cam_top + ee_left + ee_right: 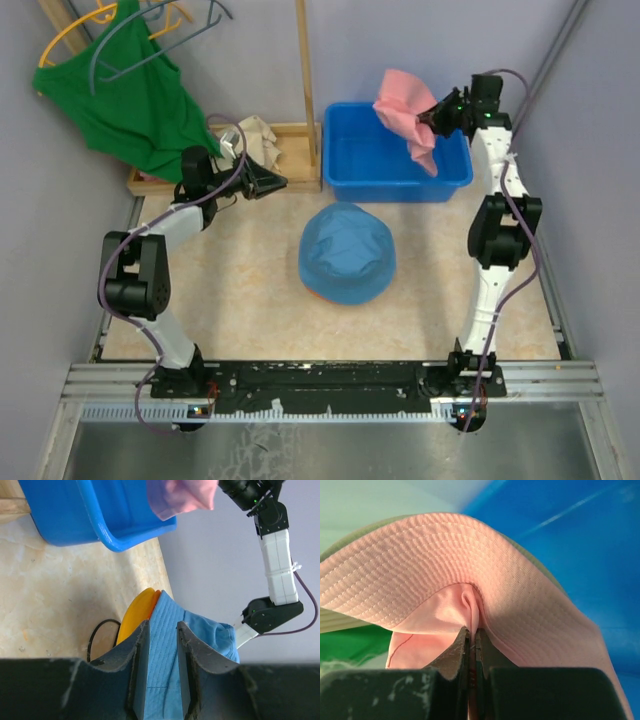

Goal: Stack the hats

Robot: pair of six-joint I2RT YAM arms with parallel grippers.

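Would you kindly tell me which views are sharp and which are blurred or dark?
Top external: even light, sharp, the light blue hat included. Left wrist: its own fingers dark, the pink hat soft at the top. Right wrist: hat weave crisp, the blue bin behind blurred.

Plain pale grey-lilac walls [590, 150] closed in a beige speckled tabletop [240, 300] under soft, even light. At the back left stood a light wooden rack [305, 90], and beside its upright post hung a green tank top [120, 100]. A ribbed aluminium rail [560, 380] ran along the table's near edge.
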